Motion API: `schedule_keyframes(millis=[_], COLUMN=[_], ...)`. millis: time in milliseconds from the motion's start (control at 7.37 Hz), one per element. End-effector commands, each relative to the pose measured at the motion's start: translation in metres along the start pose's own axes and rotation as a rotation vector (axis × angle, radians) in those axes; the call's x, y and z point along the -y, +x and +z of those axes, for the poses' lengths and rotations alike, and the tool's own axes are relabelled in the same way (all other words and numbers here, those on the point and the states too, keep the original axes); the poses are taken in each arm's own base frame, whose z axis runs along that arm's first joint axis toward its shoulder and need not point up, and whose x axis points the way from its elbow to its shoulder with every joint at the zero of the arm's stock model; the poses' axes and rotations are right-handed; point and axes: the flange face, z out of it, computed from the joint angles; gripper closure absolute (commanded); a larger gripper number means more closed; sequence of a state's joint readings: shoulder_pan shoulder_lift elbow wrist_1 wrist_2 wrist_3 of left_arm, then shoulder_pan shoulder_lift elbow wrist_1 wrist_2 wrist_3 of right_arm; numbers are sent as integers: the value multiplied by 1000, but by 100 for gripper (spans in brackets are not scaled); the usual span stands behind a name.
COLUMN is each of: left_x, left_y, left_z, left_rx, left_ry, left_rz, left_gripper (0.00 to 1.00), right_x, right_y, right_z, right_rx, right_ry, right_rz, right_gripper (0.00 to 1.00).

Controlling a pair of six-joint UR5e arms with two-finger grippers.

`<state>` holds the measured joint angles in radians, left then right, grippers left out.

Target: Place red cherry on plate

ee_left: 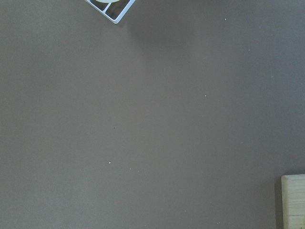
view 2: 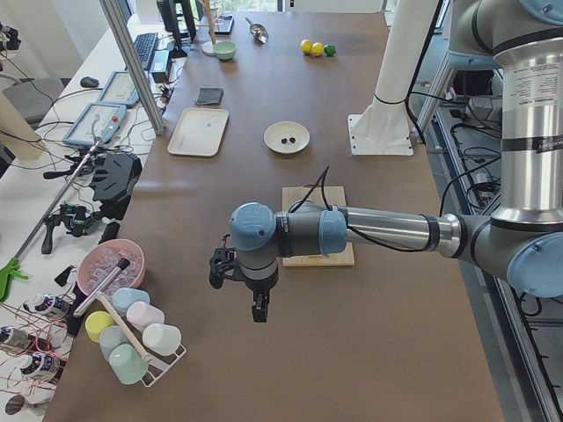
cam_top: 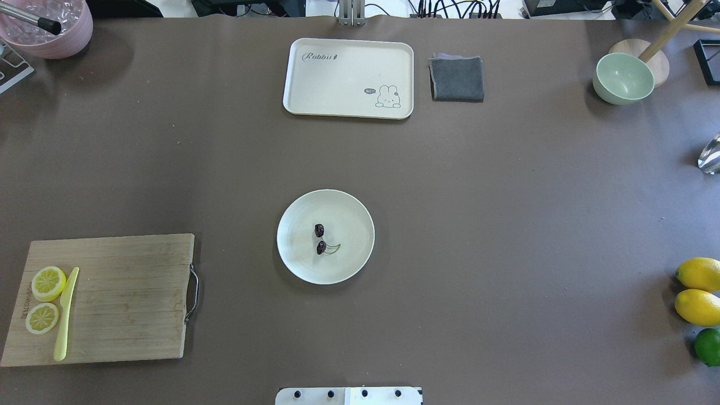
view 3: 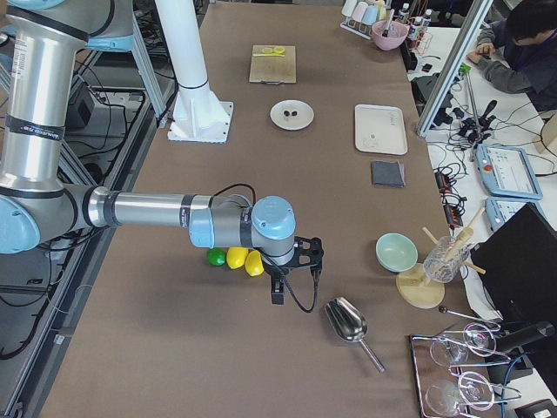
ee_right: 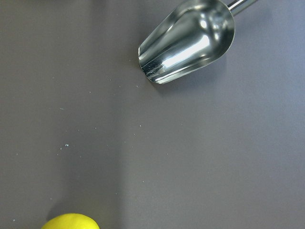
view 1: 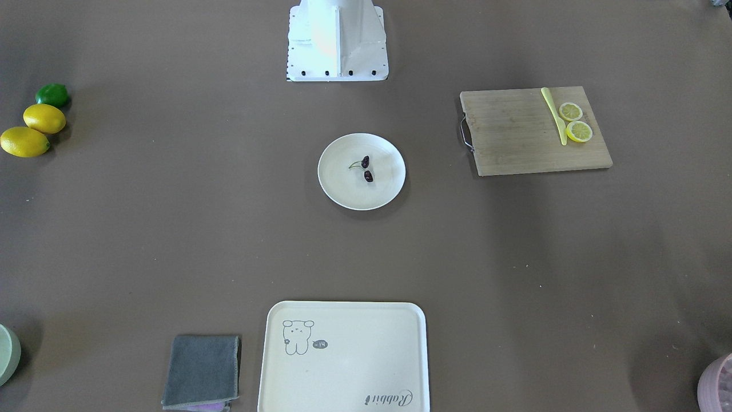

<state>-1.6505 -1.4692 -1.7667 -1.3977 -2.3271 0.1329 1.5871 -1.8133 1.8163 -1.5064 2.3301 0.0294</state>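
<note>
And there it is: the red cherry lies in the plate, both dark fruits near the middle of the cream surface, with the green stem curling off to one side. The plate sits mid-table, in front of the robot's base.

On the far side, the rabbit tray lies flat with a folded grey cloth just beside it. On the robot's left, the cutting board carries two lemon slices with a yellow knife right beside them.

In the far left corner, the pink bowl holds something clear and glinting, and a rod leans in it. Far right stands a pale green bowl.

The left gripper hangs over bare table near the board. The right gripper hovers near the lemons and a metal scoop. Whether either is spread or pressed together, I cannot tell from here.
</note>
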Motion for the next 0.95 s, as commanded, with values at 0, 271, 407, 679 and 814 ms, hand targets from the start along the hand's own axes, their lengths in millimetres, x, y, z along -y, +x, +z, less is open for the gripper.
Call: schedule_keyframes(millis=[0,271,407,679,814], left_x=[-3,-4,-4,-4,-3], left_y=[-2,-4,-4,-6,-5], left_z=[2,4,4,7,6], left_rx=[0,0,0,-1,-1], left_ry=[-1,-3,-3,-8,-7], left_rz=[-2,-3,-4,-6,-5], left_gripper=[2,2,2,2,2], right_x=[0,-1,1,1,1], right_y=[0,0,-1,-4,-6], right_z=[0,3,2,6,9], right_rx=[0,0,-1,-2,-4], right_ry=[2,-6,-5,-15,-22], right_rz=[1,1,0,-11,-15], right_gripper=[0,0,0,0,0])
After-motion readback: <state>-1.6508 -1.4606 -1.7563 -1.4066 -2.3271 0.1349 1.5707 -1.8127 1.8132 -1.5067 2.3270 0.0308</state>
